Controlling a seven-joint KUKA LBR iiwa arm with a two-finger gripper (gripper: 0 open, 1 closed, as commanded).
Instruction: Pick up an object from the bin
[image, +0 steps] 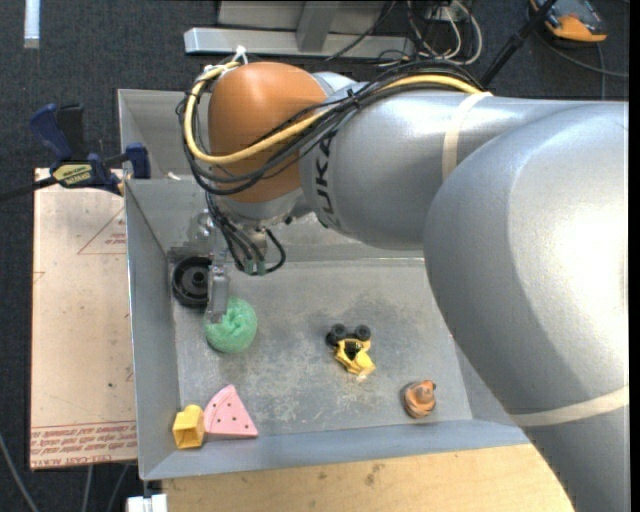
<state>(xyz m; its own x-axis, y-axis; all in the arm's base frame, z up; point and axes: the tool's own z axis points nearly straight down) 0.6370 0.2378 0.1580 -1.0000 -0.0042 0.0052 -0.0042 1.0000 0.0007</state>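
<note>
Though the grey arm (520, 230) bulks over most of the right side of the bin (152, 330), its orange-capped wrist (258, 120) hangs over the far left part. From there the gripper (218, 298) points down onto the upper left edge of a soft-looking green lump (233, 328), which lies on the bin floor at the left. From where I stand I cannot tell how wide the tool stands, or whether it has any hold on the lump. The lump rests on the floor, so I judge nothing is lifted yet. The approach looks finished; the grasp, the lift and the carry out remain.

Just beside the gripper, on its left, lies a black ring (188, 281). Well apart, by the near wall, a pink wedge (231, 414) touches a yellow block (187, 428). Mid-floor sits a yellow-and-black toy (351, 352), and further right a small orange piece (419, 398).
</note>
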